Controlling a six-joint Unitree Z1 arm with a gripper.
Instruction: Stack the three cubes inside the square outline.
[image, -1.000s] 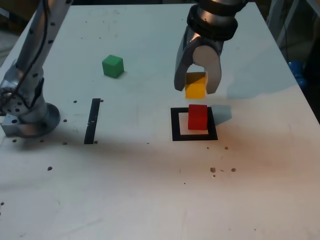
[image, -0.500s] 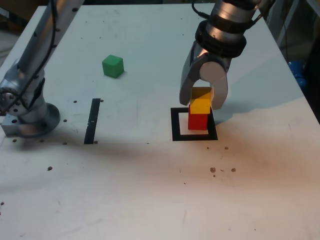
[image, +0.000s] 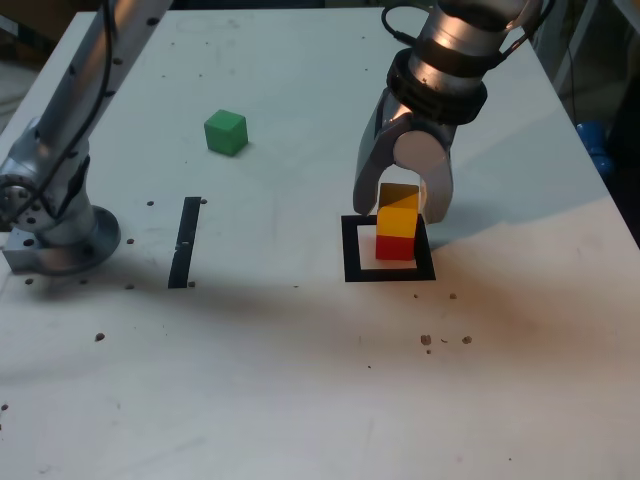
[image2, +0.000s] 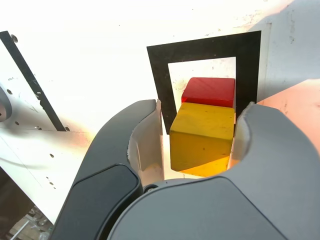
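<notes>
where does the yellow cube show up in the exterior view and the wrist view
Exterior view: yellow cube right of centre, on the red cube, between the gripper's fingers.
Wrist view: near the middle, between the fingers.
Shared landmark: the black square outline.

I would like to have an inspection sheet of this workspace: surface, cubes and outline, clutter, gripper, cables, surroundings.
Surface: white table, with dark specks and a straight black tape strip.
Job's things: yellow cube on the red cube, which is within the square outline; green cube apart, on the table.
Clutter: nothing seen.
Gripper: the gripper is around the yellow cube, its jaws open, with a gap visible at one side.
Cables: a dark cable runs along the arm; another loops near the wrist.
Surroundings: dark areas beyond the table; a blue object past the edge at the exterior view's right, too unclear to name.
</notes>
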